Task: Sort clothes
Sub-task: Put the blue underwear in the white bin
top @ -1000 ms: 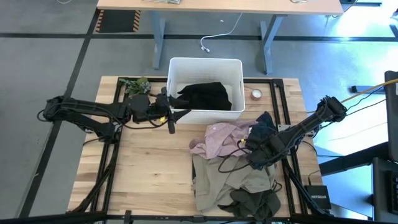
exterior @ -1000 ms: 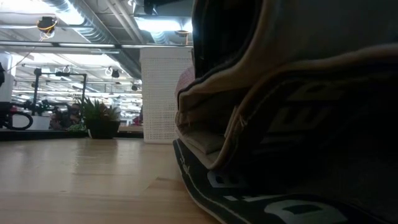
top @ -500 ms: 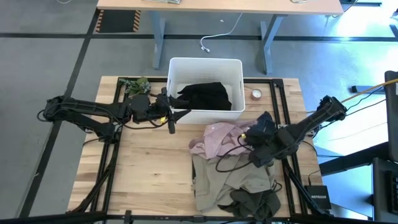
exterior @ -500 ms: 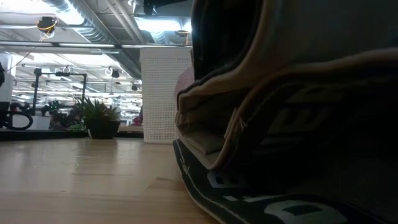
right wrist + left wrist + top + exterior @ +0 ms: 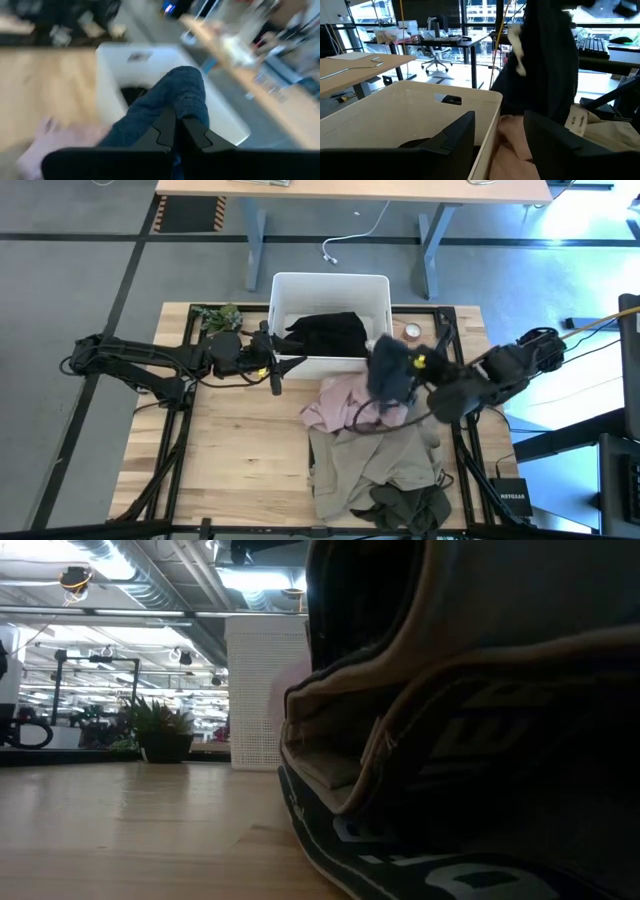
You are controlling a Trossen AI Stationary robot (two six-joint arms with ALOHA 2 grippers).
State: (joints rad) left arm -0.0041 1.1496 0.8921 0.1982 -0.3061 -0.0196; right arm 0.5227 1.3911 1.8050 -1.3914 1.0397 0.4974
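Overhead, the right gripper (image 5: 418, 367) hangs above the table with its fingers pinched together on a navy blue garment (image 5: 389, 370), which dangles clear of the pile just beside the white plastic bin (image 5: 281, 290). Its wrist camera shows the dark fingers (image 5: 170, 131) closed on the blue fabric (image 5: 170, 97), with the bin beyond. A black garment (image 5: 327, 333) lies inside the bin. Below the lifted piece, a pale pink garment (image 5: 340, 405) rests against the bin's front wall, over a beige khaki garment (image 5: 355, 465), with a dark olive garment (image 5: 410, 505) at the table's near edge. The left gripper (image 5: 272, 365) waits at the bin's left front corner, fingers (image 5: 452, 140) apart and holding nothing.
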